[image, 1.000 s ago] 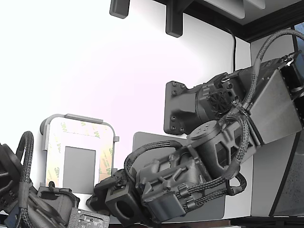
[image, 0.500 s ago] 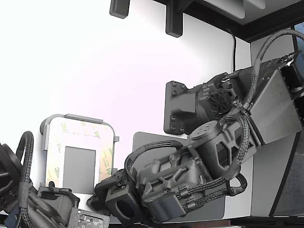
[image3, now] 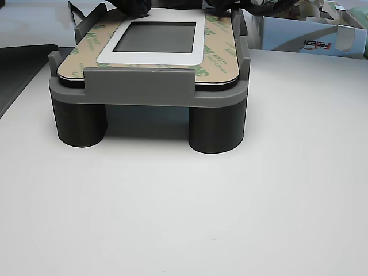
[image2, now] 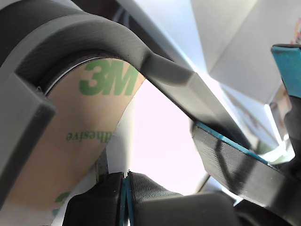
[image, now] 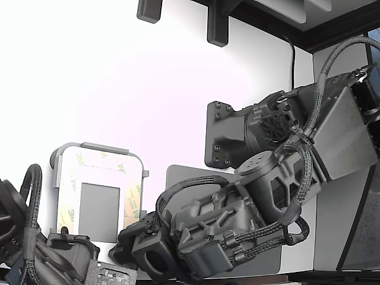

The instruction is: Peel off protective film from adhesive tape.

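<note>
Protective film: thin cream liner (image3: 217,50) printed with green 3M logos, lying in narrow strips over the adhesive tape (image: 134,196) that frames a small grey rectangle (image: 99,202).
Film's place: on top of a grey plastic holder (image3: 149,89) with two round dark legs, at the lower part of the exterior view's left, on the white table (image3: 184,218).
Close view of film: in the wrist view the liner (image2: 75,136) curves along a rounded corner of the holder (image2: 23,117), a green 3M logo plain on it.
Dark grey rounded mat: flat on the table (image: 181,178), just to the exterior view's right of the holder, mostly covered by the arm.
Black gripper: low at the holder's near edge (image: 127,240); in the wrist view one teal-edged fingertip (image2: 230,160) stands apart from the film, but whether the claw is apart or together I cannot tell.
Second arm: dark, with braided cables (image: 24,249), in the exterior view's bottom left corner.
</note>
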Controlling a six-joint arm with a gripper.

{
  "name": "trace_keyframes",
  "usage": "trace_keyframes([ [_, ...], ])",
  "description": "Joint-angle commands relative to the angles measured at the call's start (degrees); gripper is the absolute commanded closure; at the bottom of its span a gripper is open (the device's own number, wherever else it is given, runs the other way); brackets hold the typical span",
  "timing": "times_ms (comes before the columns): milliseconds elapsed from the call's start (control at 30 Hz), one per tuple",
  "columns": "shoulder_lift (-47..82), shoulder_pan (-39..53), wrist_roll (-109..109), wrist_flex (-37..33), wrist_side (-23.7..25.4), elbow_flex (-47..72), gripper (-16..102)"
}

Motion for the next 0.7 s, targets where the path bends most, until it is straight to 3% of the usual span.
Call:
trace_keyframes([
  [0,1.58,-0.62,-0.18,-0.79,-0.18,-2.29,97],
  [667,0.09,-1.14,-2.64,-1.67,-0.53,-2.46,97],
])
